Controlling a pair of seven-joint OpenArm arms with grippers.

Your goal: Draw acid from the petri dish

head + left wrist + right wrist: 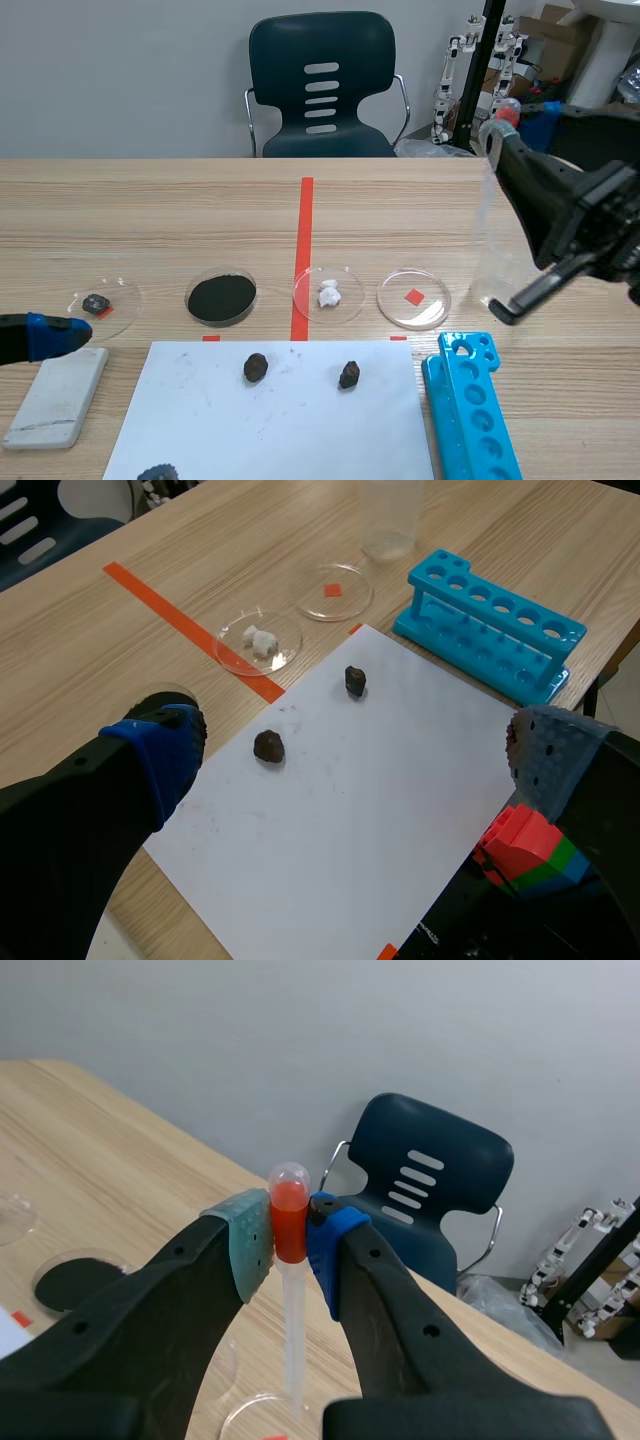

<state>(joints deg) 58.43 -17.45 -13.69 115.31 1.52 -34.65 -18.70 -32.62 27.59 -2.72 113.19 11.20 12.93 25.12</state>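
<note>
Up on the right of the scene view, the right gripper (497,130) is clamped on the red bulb of a pipette (506,112), held high over the table. The clear petri dish (414,298), sitting over a red tape square, is below that gripper and off toward the robot's left, well apart from it. I can't make out any liquid in it. A clear beaker (492,265) stands roughly under the gripper, just beside the dish, so I'd guess that's the thing to steer around. The left gripper (45,335) is low and much farther from the dish, so this looks like the right arm's job.

Left wrist view: fingers spread, nothing between them, hovering beside the white paper (380,820). Ahead of it are dark rock lumps (268,746), then the dish with white bits (259,640) and the clear dish, with the blue test tube rack (490,620) beside them.

Right wrist view: the pads squeeze the bulb. The stem runs forward and down from the fingers, roughly upright, with its tip lining up near the clear dish's rim. The black powder dish (75,1282) sits off to the side.
</note>
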